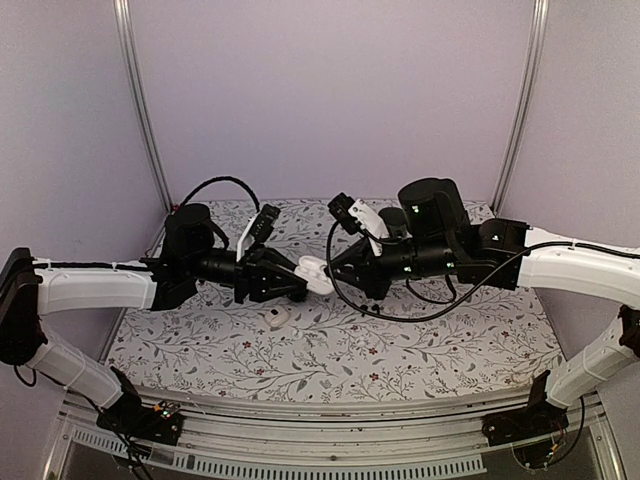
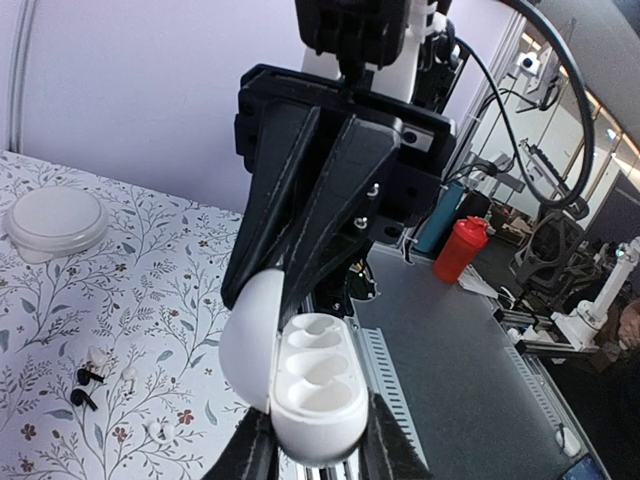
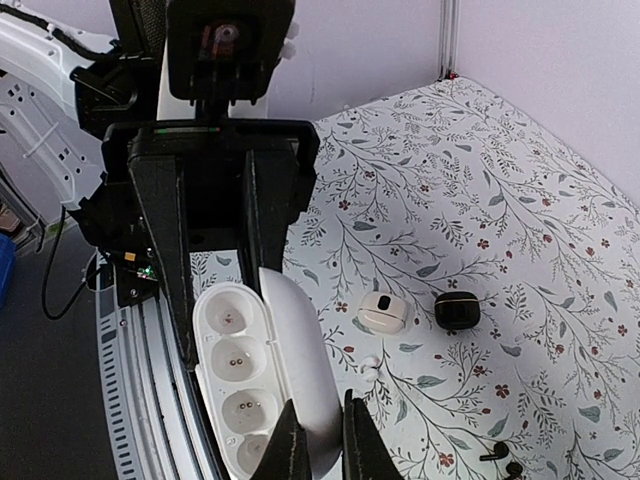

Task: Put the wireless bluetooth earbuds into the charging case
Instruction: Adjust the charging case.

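Note:
An open white charging case (image 1: 314, 274) hangs above the table between both arms. In the left wrist view its body (image 2: 318, 385), with empty sockets, sits between my left gripper (image 2: 318, 432), which is shut on it. My right gripper (image 3: 322, 412) is shut on the case's lid (image 3: 300, 350), pinching its edge. On the cloth below lie the earbuds: a black pair (image 2: 84, 387), white ones (image 2: 99, 356) beside them, and another white one (image 3: 370, 366).
A small white case (image 3: 383, 312) and a black case (image 3: 457, 310) stand on the flowered cloth (image 1: 400, 345). A round white container (image 2: 55, 220) sits farther off. Purple walls close in the back and sides. The table's metal front rail (image 1: 330, 420) lies near the arm bases.

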You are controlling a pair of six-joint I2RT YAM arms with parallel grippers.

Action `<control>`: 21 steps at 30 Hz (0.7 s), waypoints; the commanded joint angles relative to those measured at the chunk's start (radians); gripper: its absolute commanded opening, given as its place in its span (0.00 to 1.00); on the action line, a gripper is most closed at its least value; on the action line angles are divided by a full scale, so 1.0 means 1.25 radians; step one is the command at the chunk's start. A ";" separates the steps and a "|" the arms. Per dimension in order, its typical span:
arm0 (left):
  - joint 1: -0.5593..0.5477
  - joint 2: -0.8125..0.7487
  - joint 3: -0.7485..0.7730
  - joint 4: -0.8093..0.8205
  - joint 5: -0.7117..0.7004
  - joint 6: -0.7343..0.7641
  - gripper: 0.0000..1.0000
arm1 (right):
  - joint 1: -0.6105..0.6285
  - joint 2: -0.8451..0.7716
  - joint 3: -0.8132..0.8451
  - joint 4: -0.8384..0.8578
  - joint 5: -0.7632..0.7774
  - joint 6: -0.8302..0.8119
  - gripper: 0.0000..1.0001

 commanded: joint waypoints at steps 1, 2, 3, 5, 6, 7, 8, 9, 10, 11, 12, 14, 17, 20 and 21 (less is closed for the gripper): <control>-0.004 0.003 0.004 0.042 0.026 -0.007 0.22 | 0.004 0.010 0.022 0.000 0.012 -0.001 0.05; -0.004 0.003 0.002 0.045 0.028 -0.009 0.20 | 0.004 0.009 0.022 0.000 0.012 0.000 0.05; -0.004 0.001 -0.001 0.050 0.030 -0.010 0.18 | 0.004 0.010 0.023 0.002 0.011 0.001 0.05; -0.007 -0.001 -0.005 0.057 0.031 -0.010 0.12 | 0.003 0.010 0.023 0.004 0.007 0.004 0.07; -0.007 -0.002 -0.007 0.058 0.032 -0.009 0.09 | 0.004 0.009 0.022 0.006 0.006 0.006 0.09; -0.008 -0.003 -0.009 0.059 0.032 -0.007 0.05 | 0.004 0.009 0.022 0.008 0.006 0.007 0.10; -0.009 -0.004 -0.010 0.062 0.030 -0.005 0.02 | 0.004 0.009 0.022 0.011 0.005 0.011 0.14; -0.010 -0.007 -0.013 0.067 0.027 -0.004 0.00 | 0.004 0.009 0.021 0.014 0.003 0.011 0.17; -0.010 -0.011 -0.019 0.072 0.023 -0.003 0.00 | 0.004 0.009 0.020 0.017 0.002 0.017 0.24; -0.011 -0.015 -0.024 0.080 0.016 -0.002 0.00 | 0.004 0.011 0.020 0.020 0.004 0.021 0.29; -0.011 -0.020 -0.032 0.092 0.007 -0.001 0.00 | 0.005 0.010 0.019 0.022 0.004 0.028 0.34; -0.013 -0.034 -0.052 0.123 -0.020 0.001 0.00 | 0.004 0.007 0.011 0.035 0.005 0.044 0.41; -0.014 -0.056 -0.087 0.161 -0.068 0.017 0.00 | 0.004 0.001 -0.005 0.055 0.007 0.079 0.48; -0.016 -0.084 -0.141 0.210 -0.151 0.050 0.00 | 0.003 -0.016 -0.039 0.089 -0.008 0.122 0.54; -0.016 -0.089 -0.154 0.214 -0.172 0.062 0.00 | 0.003 -0.026 -0.051 0.105 -0.017 0.135 0.56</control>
